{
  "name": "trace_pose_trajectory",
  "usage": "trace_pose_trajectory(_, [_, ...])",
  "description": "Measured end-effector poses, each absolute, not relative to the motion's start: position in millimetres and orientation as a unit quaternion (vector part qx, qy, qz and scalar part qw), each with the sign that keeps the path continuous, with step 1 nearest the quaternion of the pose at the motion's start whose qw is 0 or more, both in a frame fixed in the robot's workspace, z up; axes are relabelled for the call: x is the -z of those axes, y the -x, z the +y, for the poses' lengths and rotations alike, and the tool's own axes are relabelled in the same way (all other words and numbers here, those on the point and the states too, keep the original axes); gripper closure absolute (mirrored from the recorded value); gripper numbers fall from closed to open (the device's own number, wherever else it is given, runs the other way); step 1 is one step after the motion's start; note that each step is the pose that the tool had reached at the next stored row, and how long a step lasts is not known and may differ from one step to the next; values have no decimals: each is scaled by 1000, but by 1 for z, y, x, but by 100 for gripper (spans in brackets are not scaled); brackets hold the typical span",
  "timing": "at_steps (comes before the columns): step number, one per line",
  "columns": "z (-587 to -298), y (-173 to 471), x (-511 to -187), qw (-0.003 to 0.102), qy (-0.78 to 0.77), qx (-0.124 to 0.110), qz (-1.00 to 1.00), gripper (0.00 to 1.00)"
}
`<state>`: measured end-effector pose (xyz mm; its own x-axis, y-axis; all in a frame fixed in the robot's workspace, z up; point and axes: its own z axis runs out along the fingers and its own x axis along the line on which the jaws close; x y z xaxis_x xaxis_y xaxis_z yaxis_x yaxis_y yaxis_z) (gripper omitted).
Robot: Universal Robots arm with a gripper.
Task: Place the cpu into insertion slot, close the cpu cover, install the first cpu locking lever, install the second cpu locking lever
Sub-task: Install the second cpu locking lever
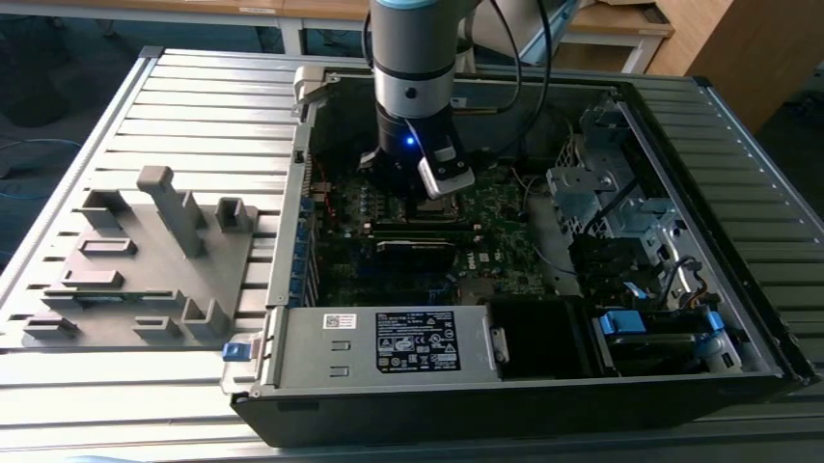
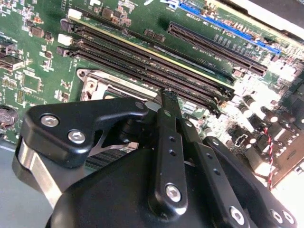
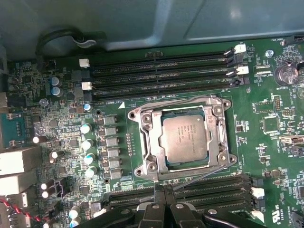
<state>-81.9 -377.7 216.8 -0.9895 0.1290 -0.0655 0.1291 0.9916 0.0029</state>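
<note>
The gripper (image 2: 167, 97) has its two black fingers (image 2: 166, 142) pressed together with no gap between them, and nothing is held between the tips. In the second wrist view the tips hang just above the near edge of the insertion slot (image 2: 102, 83), close to the rows of long black memory slots (image 2: 152, 64). In the first wrist view the gripper (image 3: 164, 190) sits at the edge of the memory slots (image 3: 209, 187) that run along one side of the socket.

Going from the exterior view's left to its right: a grey plastic fixture (image 1: 135, 265) lies on the ribbed metal table (image 1: 77, 145), well apart from the arm. Next comes the open computer case (image 1: 515, 386) with the green motherboard (image 1: 496, 241) lying flat inside. The arm (image 1: 412, 68) comes straight down into the case from above, its wrist upright and the gripper (image 1: 419, 198) pointing down at the board, a blue light glowing on the wrist. Farther right are grey drive bays (image 1: 599, 188) and blue clips (image 1: 620, 323).

In the first wrist view the cpu (image 3: 184, 137) lies flat in the insertion slot (image 3: 156, 168), silvery face up. The cpu cover (image 3: 216, 135) lies down around it, framing the chip through its window. A thin locking lever (image 3: 216, 167) runs at a slant beside the socket's near edge.
</note>
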Motion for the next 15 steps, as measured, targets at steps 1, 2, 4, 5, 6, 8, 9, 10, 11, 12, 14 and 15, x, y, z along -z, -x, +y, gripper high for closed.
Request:
trace_pose_trajectory(1, [-378, 82, -216, 33, -65, 1, 997, 89])
trace_pose_trajectory(2, [-378, 82, -216, 33, -65, 1, 997, 89])
trace_pose_trajectory(4, [-378, 82, -215, 33, -65, 1, 997, 89])
trace_pose_trajectory(5, [-378, 82, -214, 33, -65, 1, 997, 89])
trace_pose_trajectory(6, [-378, 82, -214, 33, -65, 1, 997, 89])
trace_pose_trajectory(8, [-378, 83, -214, 33, -66, 1, 997, 89])
trace_pose_trajectory(9, [-378, 83, -214, 33, -66, 1, 997, 89])
trace_pose_trajectory(10, [-378, 83, -214, 33, -66, 1, 997, 89])
trace_pose_trajectory(11, [-378, 83, -214, 33, -66, 1, 997, 89])
trace_pose_trajectory(12, [-378, 83, -214, 33, -66, 1, 997, 89])
trace_pose_trajectory(14, [-378, 83, -214, 33, -66, 1, 997, 89])
trace_pose_trajectory(15, [-378, 83, -213, 33, -66, 1, 997, 89])
